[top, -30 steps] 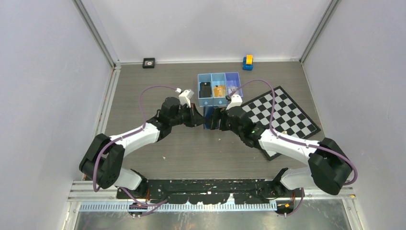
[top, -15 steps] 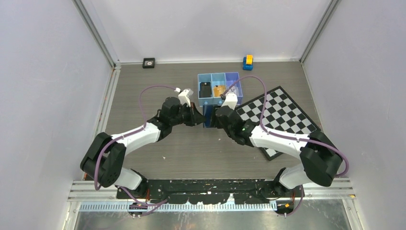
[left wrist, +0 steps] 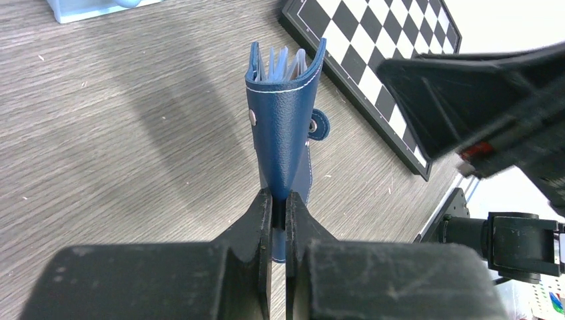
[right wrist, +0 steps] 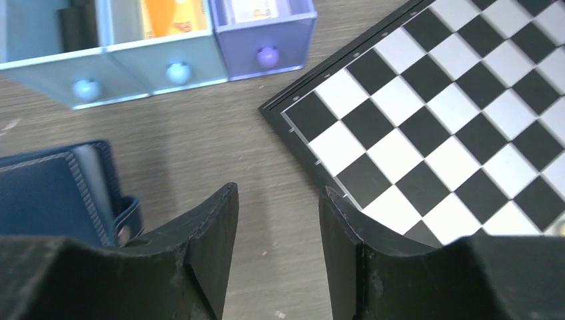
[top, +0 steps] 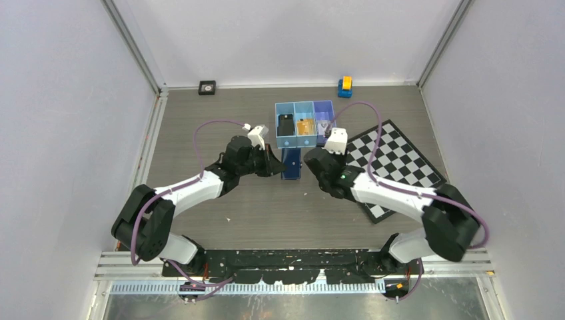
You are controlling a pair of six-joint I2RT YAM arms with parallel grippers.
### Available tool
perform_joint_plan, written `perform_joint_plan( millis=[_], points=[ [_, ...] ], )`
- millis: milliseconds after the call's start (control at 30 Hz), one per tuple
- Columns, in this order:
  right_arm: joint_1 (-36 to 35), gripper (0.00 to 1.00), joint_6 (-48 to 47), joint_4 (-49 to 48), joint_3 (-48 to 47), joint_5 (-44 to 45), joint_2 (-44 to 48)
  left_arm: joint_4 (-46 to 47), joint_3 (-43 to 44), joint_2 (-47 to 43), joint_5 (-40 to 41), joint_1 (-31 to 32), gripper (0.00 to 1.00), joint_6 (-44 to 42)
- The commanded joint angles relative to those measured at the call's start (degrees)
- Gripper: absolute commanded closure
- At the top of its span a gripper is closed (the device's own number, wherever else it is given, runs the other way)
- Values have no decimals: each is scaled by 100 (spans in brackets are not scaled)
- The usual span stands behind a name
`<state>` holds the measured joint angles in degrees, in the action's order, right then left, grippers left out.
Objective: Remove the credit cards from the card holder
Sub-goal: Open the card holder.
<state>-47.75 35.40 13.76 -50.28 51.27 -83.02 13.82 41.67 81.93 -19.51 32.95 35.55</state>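
- Right wrist view: the right gripper [right wrist: 278, 200] has backed off the holder [right wrist: 46, 200], which it was pressed against a second ago. The holder now sits just beside its left finger.
- Its jaws, at their widest a second ago, are now about half open and opening again. Bare table [right wrist: 266, 153] shows between them and they carry no card, so this reach seems to have come away with nothing.
- The left gripper [left wrist: 280, 200] has not moved. It is clamped tight on the holder's lower edge and holds it on edge with the open side away from the fingers.
- Pale blue leaves [left wrist: 280, 61] fan out of that open side, and a snap tab [left wrist: 318, 125] hangs to the right. Whether a card is left among the leaves cannot be told.
- The chessboard [right wrist: 433, 100] lies flat just right of the right gripper.
- Farther back stands the tray [right wrist: 120, 73], with an orange card [right wrist: 170, 13] in its middle compartment, so part of the job looks done.
- If cards remain, the right gripper probably needs another pass at the open side.
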Motion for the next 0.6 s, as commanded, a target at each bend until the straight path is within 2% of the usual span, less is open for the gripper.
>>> perform_joint_plan(
  millis=[0, 100, 167, 300, 400, 567],
  points=[
    [41, 43, -567, -1500, 770, -1317, 1308, 121, 80, -235, -32, -46, 100, 27],
    [150, 28, -743, -2253, 1268, -2469, 1887, 219, 53, -223, -169, -106, 100, 119],
    [213, 21, -760, -2490, 1369, -3159, 1960, 315, 39, -214, -301, -121, 100, 168],
    [222, 19, -765, -2540, 1166, -3961, 1544, 545, -4, -212, -537, -131, 100, 294],
    [222, 18, -683, -2380, 951, -3967, 1185, 688, -42, -234, -667, -163, 100, 392],
    [386, 23, -401, -1738, 674, -3176, 892, 825, -95, -255, -795, -221, 100, 515]
  ],
)
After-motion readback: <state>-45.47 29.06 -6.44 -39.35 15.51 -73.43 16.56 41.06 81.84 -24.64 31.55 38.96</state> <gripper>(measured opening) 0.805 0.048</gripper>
